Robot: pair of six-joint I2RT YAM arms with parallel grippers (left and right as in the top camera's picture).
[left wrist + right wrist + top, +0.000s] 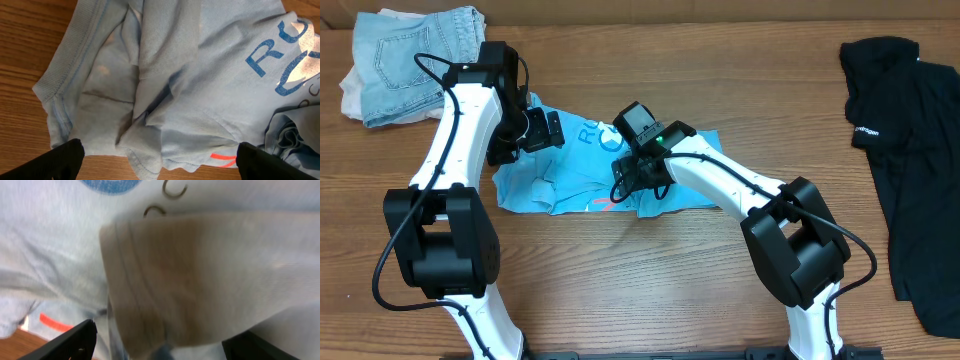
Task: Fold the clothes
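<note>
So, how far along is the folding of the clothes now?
Done: the jeans are folded. In hand: the blue T-shirt lies crumpled, with the left gripper and right gripper open just above it. Remaining: folding it, then the black shirt lying loose off to the right.

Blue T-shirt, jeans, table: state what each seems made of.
Blue T-shirt: soft matte knit, probably cotton jersey; it shows a ribbed collar band and limp creases. Jeans: faded light denim, with a stitched pocket and seams. Table: smooth wood or wood-look laminate. The grain lines show, but I cannot tell which it is.
</note>
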